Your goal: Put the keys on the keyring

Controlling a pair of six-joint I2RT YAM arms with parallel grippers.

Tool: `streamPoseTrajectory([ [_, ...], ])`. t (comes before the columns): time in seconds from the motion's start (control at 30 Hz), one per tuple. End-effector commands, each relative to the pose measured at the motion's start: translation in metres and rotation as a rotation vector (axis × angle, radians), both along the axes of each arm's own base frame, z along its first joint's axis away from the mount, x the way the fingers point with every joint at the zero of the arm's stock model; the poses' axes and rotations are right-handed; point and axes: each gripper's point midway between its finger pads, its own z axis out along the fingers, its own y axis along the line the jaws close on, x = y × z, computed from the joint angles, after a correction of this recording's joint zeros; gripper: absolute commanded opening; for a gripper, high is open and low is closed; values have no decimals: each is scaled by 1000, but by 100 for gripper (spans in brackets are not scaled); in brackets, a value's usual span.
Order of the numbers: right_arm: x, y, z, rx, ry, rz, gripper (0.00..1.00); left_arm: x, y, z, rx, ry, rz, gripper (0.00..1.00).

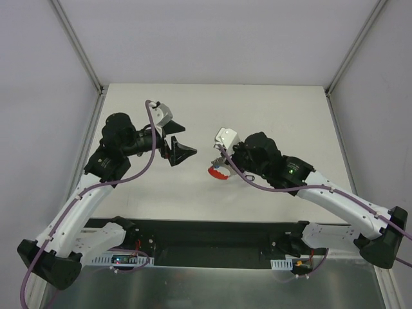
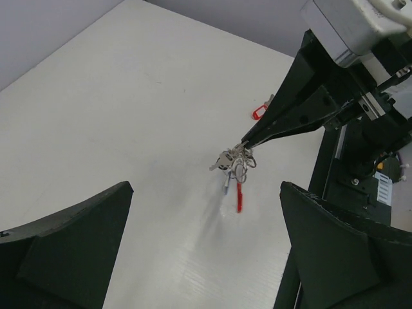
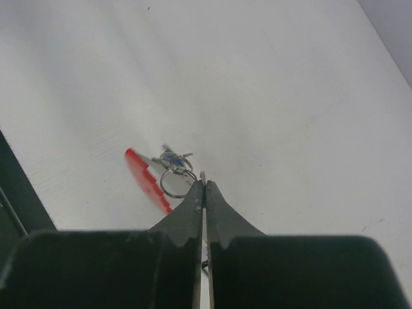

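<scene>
Right gripper [image 3: 205, 185]: jaws pressed tight together, no gap at all, and there's a thin silver loop pinched right at the tips. It's got the bunch!
Keyring [image 3: 174, 183]: a silver ring hanging just off the right gripper's tips, to their left in the right wrist view, joined to them through that pinched loop.
Blue key [image 3: 170, 158]: just beyond the ring from the right gripper, tangled in with other silver bits. I cannot tell which loop it is threaded on.
Red piece [image 3: 145, 180]: long, red and blurred, farther from the right gripper's tips than the ring. The left wrist view shows it dangling straight down below those tips.
Shadow [image 2: 215, 222]: a soft grey streak on the table under the right gripper's tips. I cannot tell whether the lowest end of the bunch touches the surface.
Second red piece [image 2: 259, 112]: a small red loop lying flat on the table with a short silver bit beside it. It peeks out from behind the right gripper's finger, well apart from the hanging bunch.
Left gripper [image 2: 206, 187]: fingers spread wide and holding nothing. It faces the right gripper from across the bunch and stays apart from it.
Table [image 2: 129, 96]: white and matte, spreading out below the right gripper.
</scene>
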Motion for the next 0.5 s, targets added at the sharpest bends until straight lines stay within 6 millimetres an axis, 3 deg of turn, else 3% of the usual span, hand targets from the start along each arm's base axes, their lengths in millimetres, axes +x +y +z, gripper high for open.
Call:
streamPoseTrajectory([
  [0.0,13,9,50,107,-154,0,1,-4,-24,5,20,-80,-142,99],
  [0.13,9,19,66,203,-171,30,1,-4,-41,-10,17,-67,-187,99],
  [0.17,7,22,66,215,-164,44,1,-3,-44,-19,18,-50,-191,99],
  [0.3,9,28,61,215,-157,53,1,-2,-51,-22,-24,-59,-200,99],
  [0.47,13,34,61,242,-161,47,1,-2,-57,-35,-19,-32,-225,91],
])
